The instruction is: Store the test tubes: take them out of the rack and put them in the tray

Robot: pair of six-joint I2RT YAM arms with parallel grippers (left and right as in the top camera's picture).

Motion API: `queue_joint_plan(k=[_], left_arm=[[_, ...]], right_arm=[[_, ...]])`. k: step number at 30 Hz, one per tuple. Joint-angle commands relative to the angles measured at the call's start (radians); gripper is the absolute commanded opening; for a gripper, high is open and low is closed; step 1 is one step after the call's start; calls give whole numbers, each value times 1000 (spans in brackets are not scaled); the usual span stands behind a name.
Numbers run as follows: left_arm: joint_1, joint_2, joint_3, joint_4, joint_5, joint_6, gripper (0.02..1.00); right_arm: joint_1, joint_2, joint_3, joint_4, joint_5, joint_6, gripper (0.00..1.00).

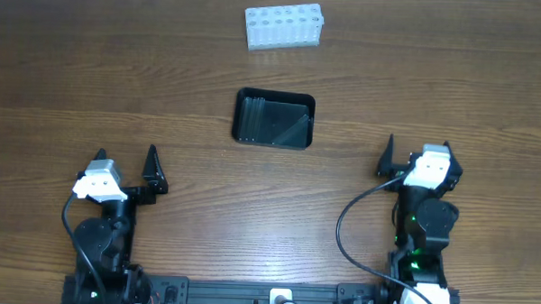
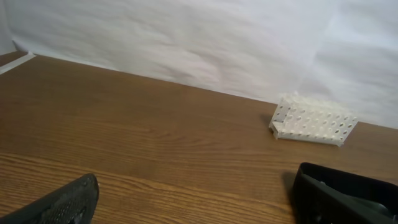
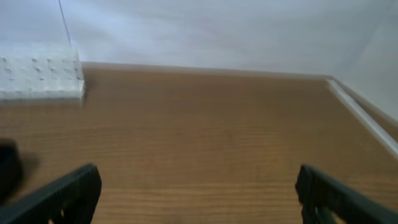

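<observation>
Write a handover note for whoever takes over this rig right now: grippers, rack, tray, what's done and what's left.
Left gripper: open, empty, raised over the table near its own base.
Right gripper: open, empty, near its own base, to the right of the tray.
Rack: at the far side of the table, beyond the tray; no tubes can be seen standing in its holes.
Tray: mid-table, with clear tubes lying inside; the count is unclear.
Done: the tubes appear to be stored.
Left: check the rack up close for any leftover tube.
</observation>
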State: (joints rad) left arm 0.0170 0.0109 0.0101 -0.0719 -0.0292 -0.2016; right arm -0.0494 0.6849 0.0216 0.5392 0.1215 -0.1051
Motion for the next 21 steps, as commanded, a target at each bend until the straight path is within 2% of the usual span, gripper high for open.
queue_joint_plan(k=[1,8,17,21], left_arm=[[-5,-7,-4,-1,10,12,998],[-5,-7,-4,-1,10,12,996],[-5,-7,-4,-1,10,12,998],[-5,-7,-4,-1,10,12,998]], right_arm=[[-9,-125,-16,-140,-8,3,991],[-2,-424,-16,-598,-8,3,991],[-2,-678,-16,-607,-24,3,993],[8,-680,-16,-606,-26,3,991]])
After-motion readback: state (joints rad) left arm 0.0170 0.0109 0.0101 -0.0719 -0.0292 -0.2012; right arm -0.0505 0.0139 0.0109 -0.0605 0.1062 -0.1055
